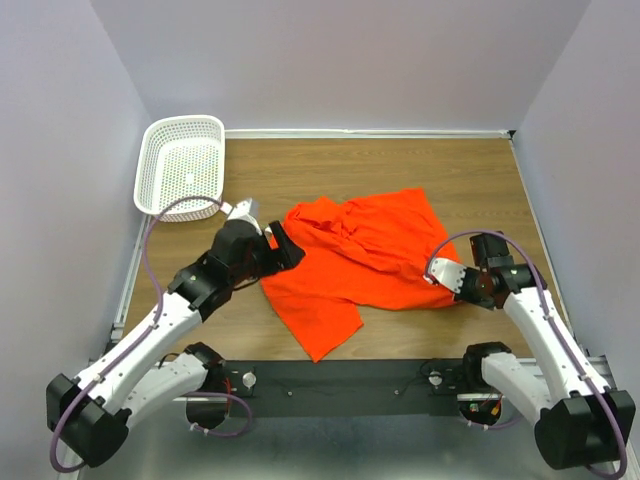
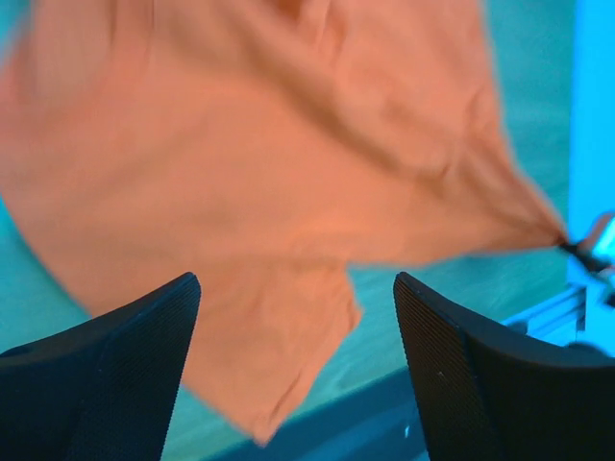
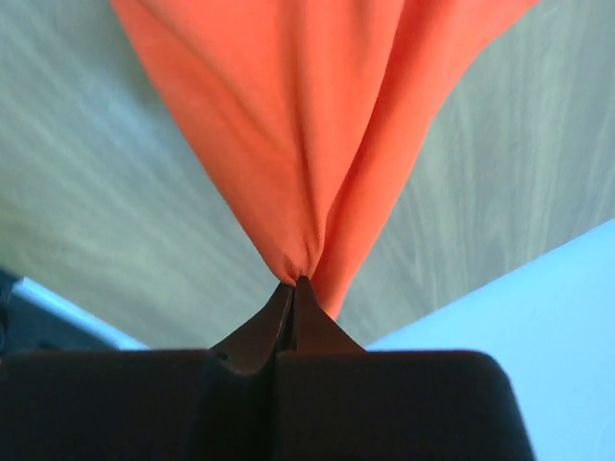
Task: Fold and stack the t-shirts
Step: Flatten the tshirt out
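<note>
Fold barely begun

Your right gripper (image 3: 293, 288) was pinched shut on the shirt's (image 1: 350, 265) right edge; your left gripper (image 1: 284, 246) hung spread and empty at its left side. The shirt lay rumpled between them, nothing folded or stacked; the basket (image 1: 183, 165) sat far left

Table (image 1: 400, 165) beyond the t-shirt (image 1: 365, 260) is open for passage. Basket (image 1: 182, 165) obstructs the far-left corner, near the left hand (image 1: 284, 244).
</note>
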Controlling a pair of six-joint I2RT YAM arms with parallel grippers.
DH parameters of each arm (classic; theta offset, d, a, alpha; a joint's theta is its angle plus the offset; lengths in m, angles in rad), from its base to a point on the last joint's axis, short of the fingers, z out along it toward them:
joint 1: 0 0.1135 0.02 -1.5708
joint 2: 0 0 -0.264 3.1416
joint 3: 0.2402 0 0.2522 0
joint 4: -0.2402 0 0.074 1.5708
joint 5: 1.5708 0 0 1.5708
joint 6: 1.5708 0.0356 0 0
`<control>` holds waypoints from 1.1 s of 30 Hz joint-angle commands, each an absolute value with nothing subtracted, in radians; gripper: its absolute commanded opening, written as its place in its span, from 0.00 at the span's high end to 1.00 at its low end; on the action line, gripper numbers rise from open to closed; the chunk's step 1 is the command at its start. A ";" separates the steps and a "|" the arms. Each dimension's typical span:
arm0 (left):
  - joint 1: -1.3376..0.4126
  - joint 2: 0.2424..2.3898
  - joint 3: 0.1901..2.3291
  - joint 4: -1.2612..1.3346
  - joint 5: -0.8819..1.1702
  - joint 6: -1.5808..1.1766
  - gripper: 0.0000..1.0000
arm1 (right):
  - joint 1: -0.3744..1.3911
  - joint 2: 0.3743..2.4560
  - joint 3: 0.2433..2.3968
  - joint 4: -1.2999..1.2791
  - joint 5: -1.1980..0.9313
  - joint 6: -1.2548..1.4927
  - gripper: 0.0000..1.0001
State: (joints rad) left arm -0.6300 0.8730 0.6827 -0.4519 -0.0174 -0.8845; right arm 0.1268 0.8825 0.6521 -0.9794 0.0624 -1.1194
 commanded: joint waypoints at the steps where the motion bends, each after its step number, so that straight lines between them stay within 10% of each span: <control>1: -0.523 0.877 0.787 -0.265 -0.029 -0.651 0.08 | 0.110 0.920 0.712 -1.086 0.124 -1.145 0.97; 3: -0.459 0.955 0.827 -0.189 0.076 -0.565 0.08 | 0.109 0.951 0.791 -1.078 0.034 -1.077 0.69; 4: -0.413 1.039 0.845 -0.129 0.130 -0.507 0.09 | 0.109 0.989 0.861 -1.065 -0.066 -1.043 0.28; 6: -0.390 1.144 0.921 -0.100 0.175 -0.451 0.09 | 0.109 1.032 0.916 -1.031 -0.170 -0.935 0.10; 16: -0.354 1.771 1.357 -0.274 0.146 -0.192 0.18 | 0.107 1.524 1.158 -0.661 -0.725 -0.488 0.17; 33: -0.353 2.069 1.563 -0.442 0.256 -0.048 0.36 | 0.095 1.683 1.255 -0.561 -0.680 -0.348 0.17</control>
